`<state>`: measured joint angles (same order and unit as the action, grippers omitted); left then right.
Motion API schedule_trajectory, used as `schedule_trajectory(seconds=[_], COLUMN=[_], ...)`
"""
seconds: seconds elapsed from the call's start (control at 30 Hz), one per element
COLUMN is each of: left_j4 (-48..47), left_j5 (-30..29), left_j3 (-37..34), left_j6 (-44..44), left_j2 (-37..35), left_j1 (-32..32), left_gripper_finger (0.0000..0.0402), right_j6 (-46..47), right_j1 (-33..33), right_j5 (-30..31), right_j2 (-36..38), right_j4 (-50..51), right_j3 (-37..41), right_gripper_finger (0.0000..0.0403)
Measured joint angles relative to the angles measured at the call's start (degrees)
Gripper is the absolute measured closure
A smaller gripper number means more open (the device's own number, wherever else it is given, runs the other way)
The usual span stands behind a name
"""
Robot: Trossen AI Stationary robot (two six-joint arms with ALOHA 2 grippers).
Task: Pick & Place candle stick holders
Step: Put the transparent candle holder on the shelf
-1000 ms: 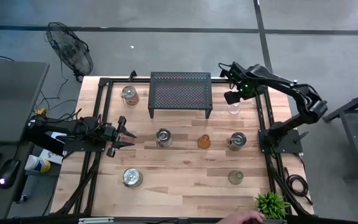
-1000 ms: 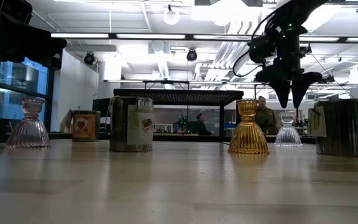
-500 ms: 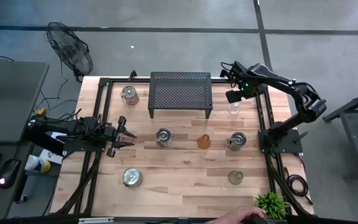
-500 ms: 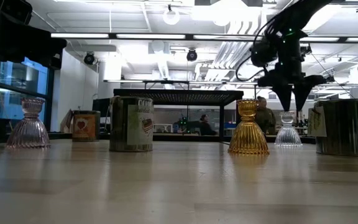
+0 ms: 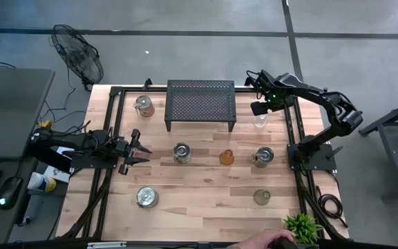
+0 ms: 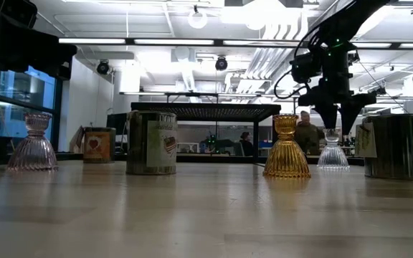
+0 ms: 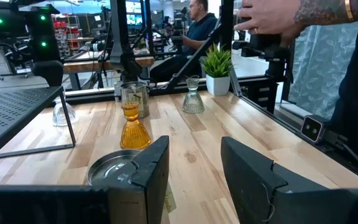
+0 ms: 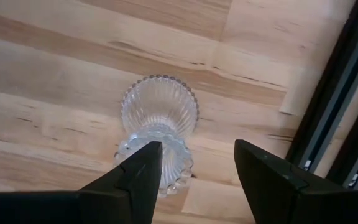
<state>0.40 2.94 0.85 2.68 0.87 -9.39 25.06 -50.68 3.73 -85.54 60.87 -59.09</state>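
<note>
1. I hold the right end effector (image 8: 191, 168) above the clear ribbed glass candle stick holder (image 8: 159, 121), fingers part open and empty, the left one overlapping its beaded upper cup and the other well to its right, so a straight drop would not bracket the narrow top.

2. That clear holder (image 5: 259, 122) stands on the pale wooden surface (image 5: 206, 197) just beside the right end of the black perforated metal stand (image 5: 200, 104), near the dark frame rail; I judge the vertical approach is chosen to keep the fingers off both.

3. In the low view the right end effector (image 6: 339, 122) hangs point-down just above the holder's rim (image 6: 333, 150), not yet touching it as far as I can tell.

4. My left end effector (image 5: 138, 147) waits raised at the left side of the surface, released and holding nothing, aimed along the middle row, where it stays out of the right arm's reach.

5. Ahead of it stand the silvery metal cup holder (image 5: 182, 152), the amber ribbed glass holder (image 5: 226, 158) and a second metal cup (image 5: 263, 157), spaced well apart, which leaves room for fingers around each.

6. Other holders stand scattered: a metal one (image 5: 144, 105) left of the stand, another (image 5: 146, 197) near the front left, a greenish glass one (image 5: 262, 197) near the front right.

7. A small green potted plant (image 5: 301, 226) stands at the front right corner, with a person's hand (image 5: 267, 241) near it; I would watch that edge.
</note>
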Motion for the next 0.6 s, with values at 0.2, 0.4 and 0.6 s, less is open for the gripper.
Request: schedule_trajectory(seconds=[0.2, 0.4, 0.6], left_j4=[0.00, 0.00, 0.00], left_j5=[0.00, 0.00, 0.00], left_j3=[0.00, 0.00, 0.01], left_j6=[0.00, 0.00, 0.00], left_j2=[0.02, 0.00, 0.00], left_j1=[0.01, -0.01, -0.01], left_gripper_finger=[0.0259, 0.0259, 0.0259], right_j6=[0.18, 0.37, 0.42], right_j1=[-0.07, -0.07, -0.07], right_j5=[-0.25, -0.69, -0.70], right_j2=[0.00, 0.00, 0.00], right_j4=[0.14, 0.43, 0.71], right_j3=[0.00, 0.00, 0.00], right_gripper_finger=[0.0211, 0.0211, 0.0211])
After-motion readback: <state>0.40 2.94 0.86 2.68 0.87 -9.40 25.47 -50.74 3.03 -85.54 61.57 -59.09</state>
